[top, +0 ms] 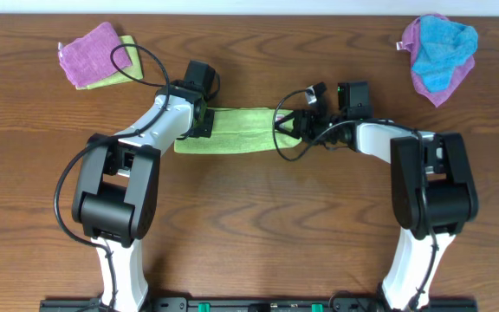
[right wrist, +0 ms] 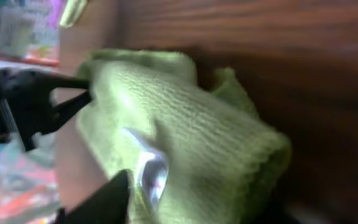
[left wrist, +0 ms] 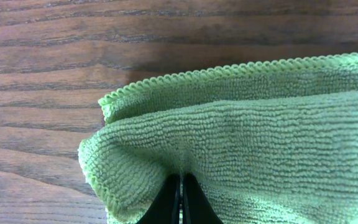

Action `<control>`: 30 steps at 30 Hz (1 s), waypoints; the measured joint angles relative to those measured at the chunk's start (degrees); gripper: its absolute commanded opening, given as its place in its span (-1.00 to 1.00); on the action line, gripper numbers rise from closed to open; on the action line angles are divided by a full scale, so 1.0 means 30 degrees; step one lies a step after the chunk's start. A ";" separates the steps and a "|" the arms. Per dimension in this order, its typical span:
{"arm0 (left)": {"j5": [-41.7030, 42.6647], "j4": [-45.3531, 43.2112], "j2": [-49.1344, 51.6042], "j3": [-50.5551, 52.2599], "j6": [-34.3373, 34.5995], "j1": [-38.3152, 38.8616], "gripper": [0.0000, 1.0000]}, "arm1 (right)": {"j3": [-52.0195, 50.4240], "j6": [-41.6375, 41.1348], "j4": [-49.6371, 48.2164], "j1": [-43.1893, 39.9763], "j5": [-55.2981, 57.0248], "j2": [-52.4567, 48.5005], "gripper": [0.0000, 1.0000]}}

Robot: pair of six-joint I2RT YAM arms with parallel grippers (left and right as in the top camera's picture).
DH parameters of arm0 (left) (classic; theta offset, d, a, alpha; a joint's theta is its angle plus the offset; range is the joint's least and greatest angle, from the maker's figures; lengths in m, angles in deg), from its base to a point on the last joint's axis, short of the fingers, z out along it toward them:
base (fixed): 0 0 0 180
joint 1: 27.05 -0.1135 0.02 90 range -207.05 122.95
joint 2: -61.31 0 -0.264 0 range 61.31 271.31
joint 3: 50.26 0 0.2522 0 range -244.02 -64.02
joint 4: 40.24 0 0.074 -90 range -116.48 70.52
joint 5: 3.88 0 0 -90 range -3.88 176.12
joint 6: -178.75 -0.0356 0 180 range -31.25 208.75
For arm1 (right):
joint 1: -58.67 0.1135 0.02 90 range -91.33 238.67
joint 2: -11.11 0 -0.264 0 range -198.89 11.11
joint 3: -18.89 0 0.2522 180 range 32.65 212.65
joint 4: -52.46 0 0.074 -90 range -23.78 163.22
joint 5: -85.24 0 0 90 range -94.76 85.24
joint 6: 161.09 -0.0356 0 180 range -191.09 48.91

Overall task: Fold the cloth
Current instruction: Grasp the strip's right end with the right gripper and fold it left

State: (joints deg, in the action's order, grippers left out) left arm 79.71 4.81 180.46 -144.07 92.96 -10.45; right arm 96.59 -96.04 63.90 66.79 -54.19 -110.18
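Lying on the table: the cloth (top: pixel 232 130) sits mid-table as a long, narrow lime-green strip, running left to right between the two arms.
Cloth layers: the left wrist view shows the cloth (left wrist: pixel 260 143) doubled, with one stitched edge along the top and a rounded fold below it.
Left gripper: the left gripper (top: pixel 203 126) is at the strip's left end. In its own camera the left gripper (left wrist: pixel 180 186) has both black fingers pressed together, pinching a fold of the towel between them.
Right gripper: the right gripper (top: pixel 287 130) is at the strip's right end, where a small bit of green fabric sticks out towards the near edge of the table.
Right gripper, close view: the picture is blurred. The cloth (right wrist: pixel 185 124) is bunched up and fills the space at the right gripper (right wrist: pixel 107 134), with one dark finger to the left of it and one below. I cannot tell whether the jaws clamp the fabric or only stand around it.
Table: brown wood-grain table (top: pixel 258 217), bare around the strip.
Far left corner: a purple cloth (top: pixel 93 50) lies on top of a duller yellow-green cloth (top: pixel 130 48), well apart from the strip.
Far right corner: a blue cloth (top: pixel 444 48) is crumpled on top of a second purple cloth (top: pixel 440 87), also well apart from the strip.
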 measured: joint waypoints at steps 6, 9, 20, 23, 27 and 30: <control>0.0000 -0.0007 0.0000 0.0000 -0.0007 0.0000 -0.88 | -0.0160 -0.1115 -0.1676 0.0007 0.1129 -0.0459 -0.97; 0.0000 -0.0007 0.0000 0.0000 -0.0007 0.0000 -0.88 | -0.0240 -0.1974 -0.3541 0.0015 0.0816 -0.0459 -0.97; 0.0117 -0.0015 0.0000 0.0000 0.0517 0.0000 -0.88 | 0.0321 -0.4335 -0.5690 0.0299 -0.1982 -0.0299 -0.97; 0.0437 -0.0051 0.0000 0.0000 0.0743 -0.0066 -0.88 | 0.0401 -0.4488 -0.5705 0.1078 -0.2062 -0.0153 -0.97; 0.0656 -0.0073 0.0000 0.0000 0.1100 -0.0138 -0.88 | 0.0612 -0.4546 -0.5756 0.2492 -0.1945 -0.0153 -0.98; 0.0656 -0.0073 0.0000 0.0000 0.1151 -0.0138 -0.88 | 0.0641 -0.4546 -0.5756 0.3344 -0.1610 -0.0153 -0.97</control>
State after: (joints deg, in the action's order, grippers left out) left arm 81.67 4.59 180.46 -144.07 96.41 -10.86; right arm 98.51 -109.68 46.63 76.82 -59.02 -110.64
